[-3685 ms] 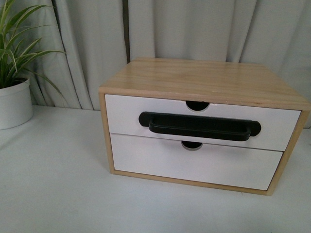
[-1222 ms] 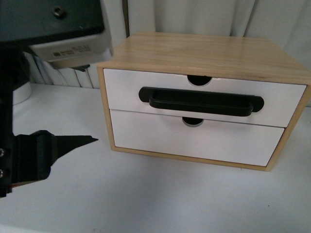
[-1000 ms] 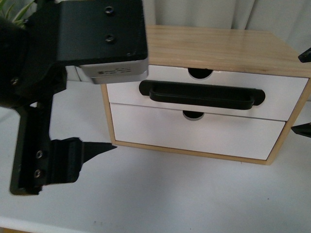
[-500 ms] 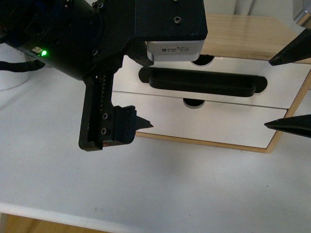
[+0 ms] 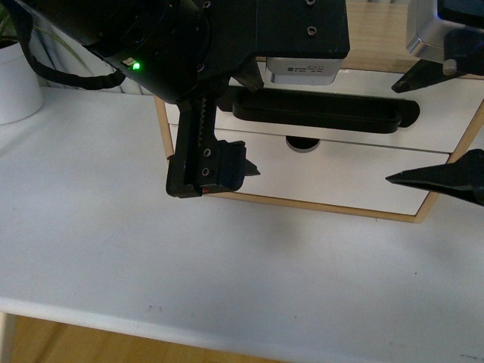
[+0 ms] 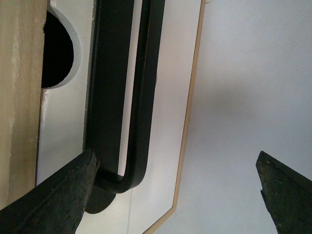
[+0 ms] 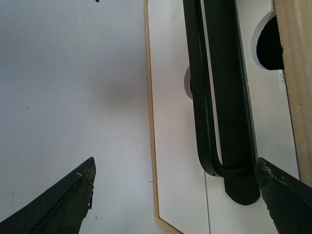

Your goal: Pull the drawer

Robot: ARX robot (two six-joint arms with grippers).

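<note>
The drawer [image 5: 446, 125] is the upper white front of a small wooden cabinet, with a long black bar handle [image 5: 325, 115]. Its front looks level with the plain lower front [image 5: 340, 178]. My left gripper [image 5: 253, 128] is open in front of the handle's left end, its lower fingertip [image 5: 248, 168] before the lower front. My right gripper [image 5: 392, 134] is open at the handle's right end. In the left wrist view the gripper [image 6: 175, 190] spans the handle's end [image 6: 139, 161], beside the notch [image 6: 56, 53]. The right wrist view shows the gripper [image 7: 175, 195] spanning the handle [image 7: 226, 97] likewise. Neither touches it.
The cabinet's wooden frame [image 5: 160, 128] stands on a white table [image 5: 113, 227], whose front edge [image 5: 227, 327] is near the camera. A white plant pot [image 5: 15, 83] stands at the far left. My left arm's body covers the cabinet's top left.
Both arms have come into view from the sides and closed in on the ends of the black handle. The view has tilted down, so the cabinet sits higher in the picture.
</note>
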